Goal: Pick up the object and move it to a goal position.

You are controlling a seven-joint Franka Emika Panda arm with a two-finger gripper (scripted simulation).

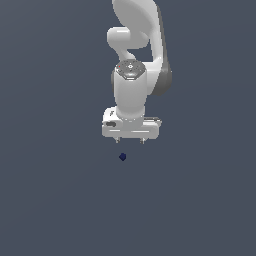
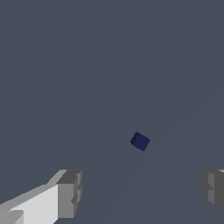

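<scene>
Lying apart from the spread end effector (image 1: 130,141), the object (image 1: 122,157) is untouched.

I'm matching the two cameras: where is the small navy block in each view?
Exterior view: the navy block lies on the grey floor just below the gripper, apart from it.
Wrist view: the navy block sits beyond the open fingers, untouched.
Shared landmark: the gripper fingers.

Open floor on every side of block

Nothing standing near the block (image 1: 122,157) on the plain grey floor (image 1: 55,200). Gripper (image 1: 130,141) apart from it, fingers (image 2: 70,193) spread wide, bare floor between them. No obstacle on the way from gripper to block in either view.
</scene>
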